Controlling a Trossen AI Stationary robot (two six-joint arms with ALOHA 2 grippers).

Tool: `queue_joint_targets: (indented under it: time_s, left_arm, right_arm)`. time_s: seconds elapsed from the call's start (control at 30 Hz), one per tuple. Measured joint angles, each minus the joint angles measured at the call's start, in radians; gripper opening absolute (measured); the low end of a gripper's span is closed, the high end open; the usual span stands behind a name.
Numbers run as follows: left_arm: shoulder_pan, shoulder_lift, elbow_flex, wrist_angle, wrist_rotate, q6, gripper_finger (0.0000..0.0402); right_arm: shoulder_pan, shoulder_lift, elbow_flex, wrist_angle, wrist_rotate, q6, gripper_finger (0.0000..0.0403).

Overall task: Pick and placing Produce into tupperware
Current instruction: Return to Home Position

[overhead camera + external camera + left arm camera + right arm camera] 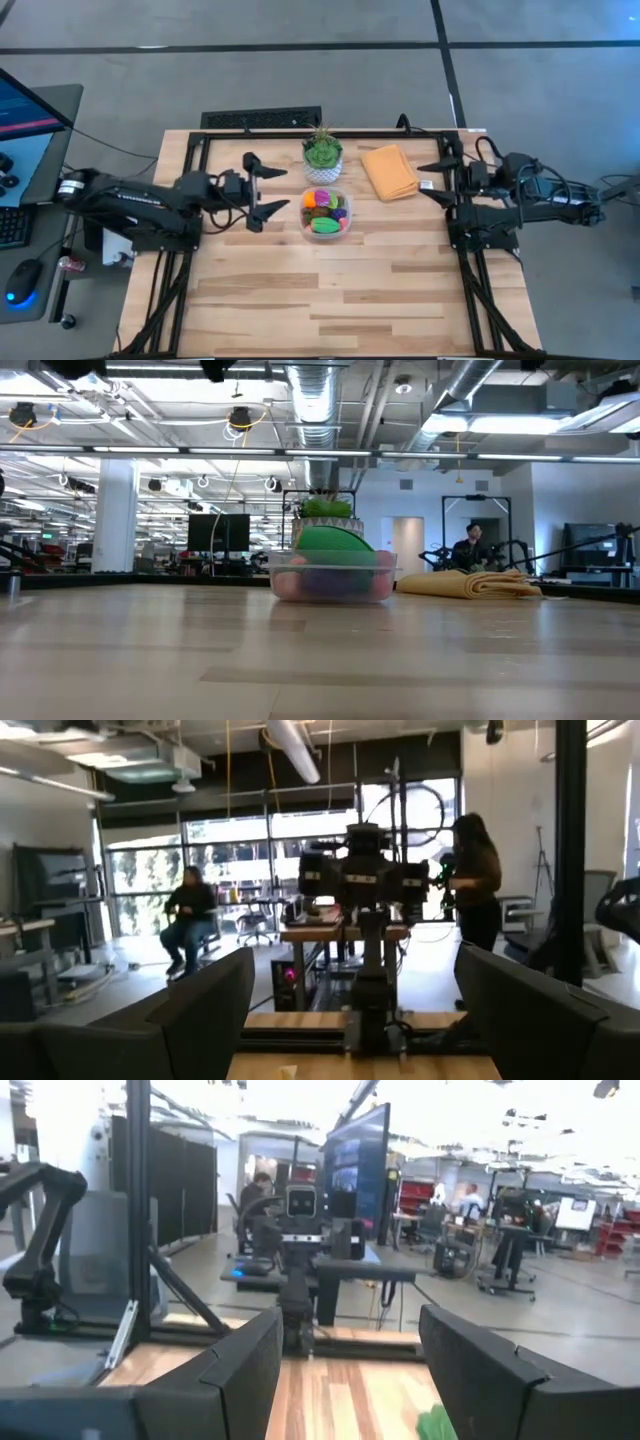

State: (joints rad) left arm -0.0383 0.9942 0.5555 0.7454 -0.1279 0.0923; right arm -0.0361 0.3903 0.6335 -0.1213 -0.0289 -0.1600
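Produce [324, 224] piled inside tupperware [349, 228], mid-table by plant pot [322, 173]. Probably light, hard, slick (rounded skins); best pinched across narrow middle. Left gripper [276, 190] empty, fingers spread, just beside tupperware. Right gripper [424, 180] spread too, near orange cloth [389, 172].

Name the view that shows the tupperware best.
The high view: it looks straight down into the tupperware, showing the produce inside. The low view shows it side-on, colours seen through its walls. Neither wrist view clearly shows it.
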Motion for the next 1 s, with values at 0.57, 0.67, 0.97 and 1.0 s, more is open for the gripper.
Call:
queue_joint_targets:
  time_s: [0.57,0.67,0.97,1.0]
  left_arm:
    - [-0.001,-0.228,-0.282,0.088,-0.046,-0.082,0.0334]
    - [-0.001,-0.259,-0.336,0.133,-0.067,-0.098,0.0334]
    - [-0.001,-0.335,-0.467,0.201,-0.082,-0.164,0.0334]
    - [-0.001,-0.342,-0.479,0.213,-0.082,-0.167,0.0334]
  right_arm:
    - [-0.045,-0.328,-0.334,0.159,-0.068,0.135,0.0261]
    - [-0.045,-0.354,-0.364,0.164,-0.08,0.161,0.0261]
    - [-0.043,-0.389,-0.429,0.178,-0.101,0.185,0.0261]
    - [-0.043,-0.389,-0.437,0.18,-0.102,0.19,0.0261]
